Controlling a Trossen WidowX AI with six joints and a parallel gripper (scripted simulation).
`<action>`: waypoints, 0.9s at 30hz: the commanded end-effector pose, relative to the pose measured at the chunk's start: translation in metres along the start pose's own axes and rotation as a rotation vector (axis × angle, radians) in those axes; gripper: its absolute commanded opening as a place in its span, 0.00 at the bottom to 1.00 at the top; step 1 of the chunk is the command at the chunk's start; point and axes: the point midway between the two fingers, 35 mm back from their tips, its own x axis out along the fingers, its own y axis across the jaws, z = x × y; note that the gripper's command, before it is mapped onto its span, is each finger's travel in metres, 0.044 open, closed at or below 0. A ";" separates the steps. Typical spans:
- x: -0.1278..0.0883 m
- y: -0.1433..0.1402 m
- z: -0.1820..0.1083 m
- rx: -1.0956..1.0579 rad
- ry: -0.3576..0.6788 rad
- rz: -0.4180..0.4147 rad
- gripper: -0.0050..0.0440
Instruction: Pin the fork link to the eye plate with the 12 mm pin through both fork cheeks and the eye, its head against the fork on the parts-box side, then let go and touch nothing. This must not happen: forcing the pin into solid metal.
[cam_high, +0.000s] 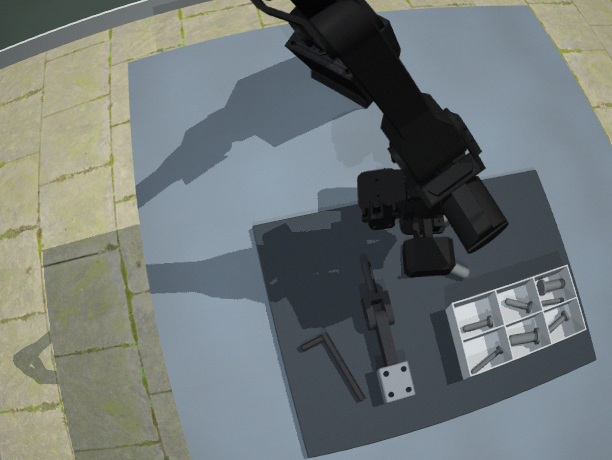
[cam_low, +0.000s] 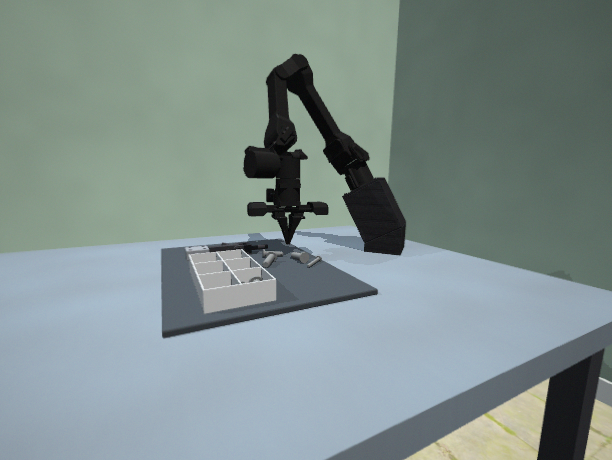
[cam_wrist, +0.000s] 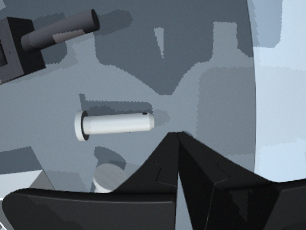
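Observation:
The dark fork link lies on the dark mat, its cheeks around the end of the eye plate, which runs to a white base block. In the wrist view the fork link's stem is at the upper left. My gripper is shut with its fingertips together and nothing between them. It points straight down just above the mat, past the stem end of the link. A white headed pin lies flat on the mat just ahead of the fingertips, apart from them. It also pokes out from under the wrist in the overhead view.
A white parts box with six compartments holding pins and bolts stands to the right of the link. A hex key lies to the left of it. Other loose pins lie on the mat near the gripper. The arm's base stands behind.

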 end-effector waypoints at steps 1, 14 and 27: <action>0.007 -0.001 0.001 -0.004 -0.003 -0.004 0.10; 0.023 -0.001 0.000 -0.004 -0.003 -0.004 0.10; 0.024 0.001 0.000 -0.004 -0.003 -0.004 0.10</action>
